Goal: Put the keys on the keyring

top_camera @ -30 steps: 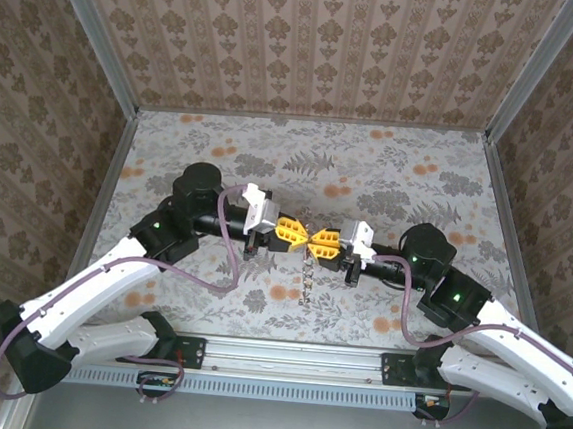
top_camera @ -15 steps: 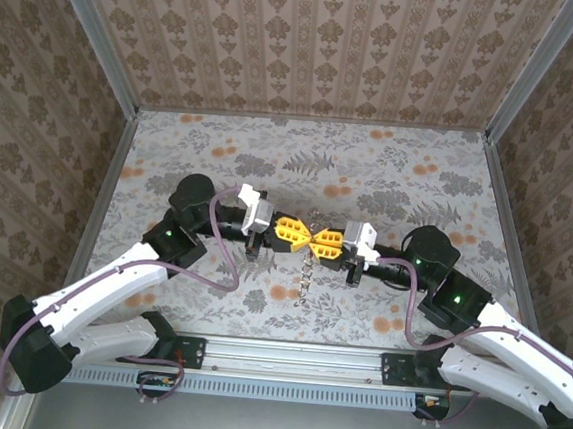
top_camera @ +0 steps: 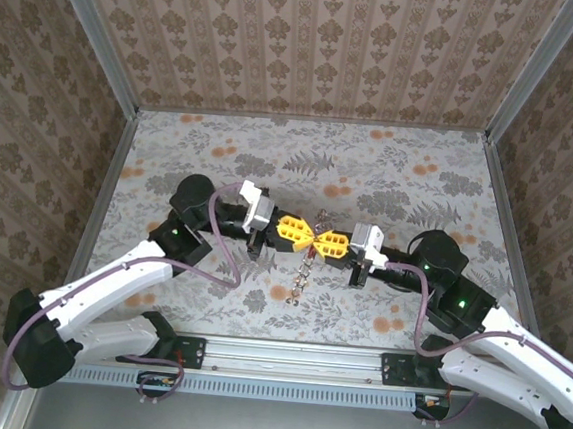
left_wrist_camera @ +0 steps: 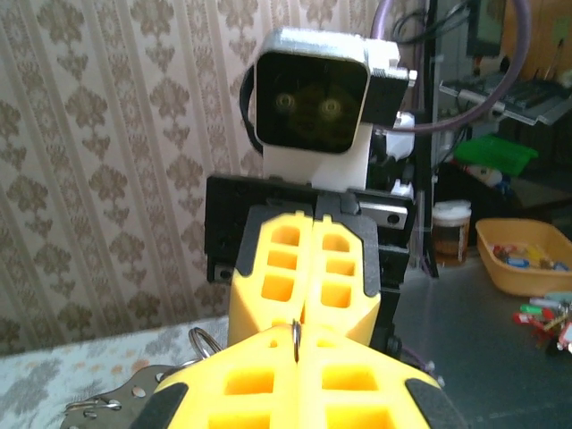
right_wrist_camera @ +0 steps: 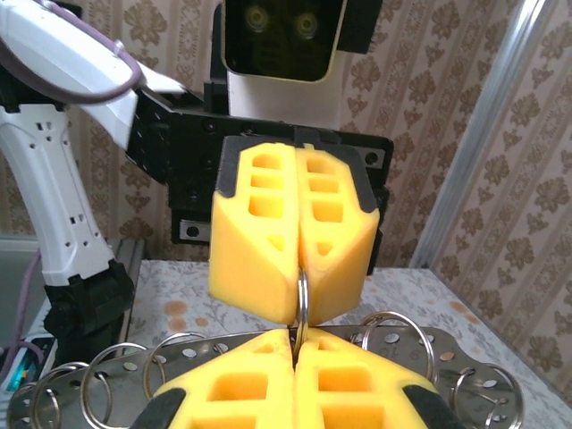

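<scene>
Two claws meet tip to tip above the middle of the flowered table (top_camera: 400, 174), and we judge the job to be partway through, not finished. Coming in from 9 o'clock in the overhead view, the left gripper (top_camera: 303, 233) has its yellow fingers pressed flat together with no gap. The right wrist view shows a thin metal loop, seen edge-on, coming out of their seam toward 6 o'clock. We take that loop for the keyring (right_wrist_camera: 303, 299). It sits at the very centre, bridging the two sets of fingertips, lifted off the table.

Below it, toward 6 o'clock overhead, a string of small rings (top_camera: 301, 276) dangles. We think it is the same thing as the perforated metal strip (right_wrist_camera: 429, 356) hung with little rings that lies across the bottom of the right wrist view, though we cannot be sure. From 3 o'clock the right gripper (top_camera: 320, 241) comes in, clamped almost closed. The loop's lower end disappears between its fingers, so both claws appear to pinch the one keyring.

What seems done: the keyring is picked up and held from both sides. As for what is left, we cannot tell whether the key with its red tag is on the loop, because the small hanging parts are too fine to sort out. We judge the threading itself is probably yet to come.
</scene>
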